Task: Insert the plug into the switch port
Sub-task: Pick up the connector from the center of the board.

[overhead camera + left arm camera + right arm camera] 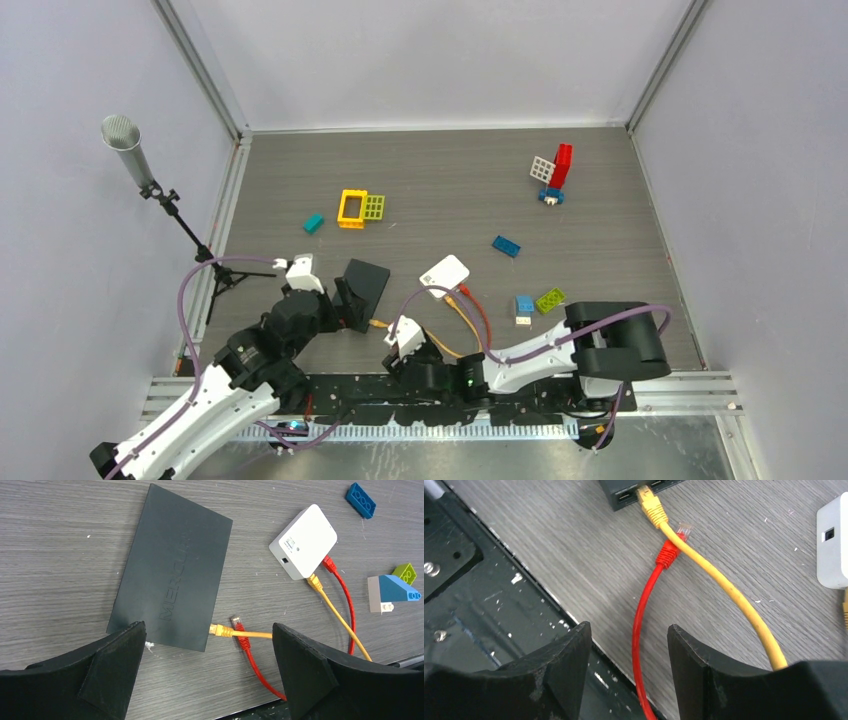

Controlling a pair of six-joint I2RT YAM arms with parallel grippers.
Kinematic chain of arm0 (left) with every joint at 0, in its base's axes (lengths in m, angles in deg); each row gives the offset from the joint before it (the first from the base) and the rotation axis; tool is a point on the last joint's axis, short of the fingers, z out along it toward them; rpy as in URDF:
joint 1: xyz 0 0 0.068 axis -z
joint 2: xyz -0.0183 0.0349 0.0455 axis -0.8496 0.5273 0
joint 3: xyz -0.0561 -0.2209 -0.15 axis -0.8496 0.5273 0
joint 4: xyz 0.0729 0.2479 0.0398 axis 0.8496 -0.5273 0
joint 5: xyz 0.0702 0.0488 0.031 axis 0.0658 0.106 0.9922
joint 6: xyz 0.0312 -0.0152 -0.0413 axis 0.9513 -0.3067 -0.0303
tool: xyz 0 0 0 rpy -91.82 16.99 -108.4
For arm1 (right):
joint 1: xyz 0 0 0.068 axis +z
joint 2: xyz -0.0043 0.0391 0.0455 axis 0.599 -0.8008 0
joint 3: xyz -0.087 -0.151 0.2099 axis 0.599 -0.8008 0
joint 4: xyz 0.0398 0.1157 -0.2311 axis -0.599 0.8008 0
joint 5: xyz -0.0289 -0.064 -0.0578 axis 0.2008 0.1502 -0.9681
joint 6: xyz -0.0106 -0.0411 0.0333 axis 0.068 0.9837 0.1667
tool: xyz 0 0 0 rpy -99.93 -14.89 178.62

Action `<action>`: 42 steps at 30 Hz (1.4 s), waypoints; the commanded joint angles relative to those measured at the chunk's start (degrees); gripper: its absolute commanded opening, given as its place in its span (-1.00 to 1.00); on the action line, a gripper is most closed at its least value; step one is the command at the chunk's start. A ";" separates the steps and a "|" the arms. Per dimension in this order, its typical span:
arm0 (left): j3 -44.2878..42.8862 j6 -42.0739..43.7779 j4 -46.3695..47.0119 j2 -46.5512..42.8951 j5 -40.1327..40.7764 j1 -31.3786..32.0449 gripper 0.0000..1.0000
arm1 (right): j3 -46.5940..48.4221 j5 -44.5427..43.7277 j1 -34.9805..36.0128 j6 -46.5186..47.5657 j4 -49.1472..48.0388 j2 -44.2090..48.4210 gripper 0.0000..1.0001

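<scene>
A grey wood-grain table sits between pale walls, with bricks scattered on it and a microphone at its left edge. The red plug lies loose on the table, just beside the yellow plug, which is seated in the switch. The left gripper gapes wide and empty. The right gripper stands parted above the red cable, gripping nothing.

Your top view looks steeply down from high at the near edge over the whole bench. Both wrist views sit low and close, sharing the switch with its yellow plug.
</scene>
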 commanded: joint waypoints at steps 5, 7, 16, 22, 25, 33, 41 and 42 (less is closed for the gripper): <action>1.13 -1.29 0.79 -1.54 0.08 -0.30 0.99 | 1.87 3.32 -3.01 -5.07 -5.60 -6.22 -0.02; 1.03 -1.34 0.40 -2.12 0.15 -0.30 0.99 | 1.62 3.75 -3.01 -5.75 -5.12 -6.15 -0.13; 1.32 -1.90 -0.93 -6.45 0.29 -0.28 0.99 | -2.80 10.76 -3.01 -3.57 -2.93 1.88 -0.76; 2.57 -2.07 -1.23 -12.14 -0.42 -0.30 0.99 | -8.34 17.71 -3.02 0.14 0.97 15.17 -0.99; 2.85 -0.24 1.66 -14.80 -5.09 -0.30 0.99 | -10.98 22.03 -3.01 3.74 1.14 23.19 -0.99; 2.91 3.13 20.20 -15.55 -25.18 -0.30 0.95 | -18.06 26.32 -5.60 8.75 -4.27 44.41 -0.99; 9.95 7.96 58.39 -7.77 -53.03 -0.22 0.94 | -21.92 37.49 -11.74 8.04 -10.63 58.49 -0.99; 10.84 8.84 61.73 -7.35 -54.37 -0.22 0.95 | -21.52 37.99 -11.98 8.13 -9.50 59.35 -0.99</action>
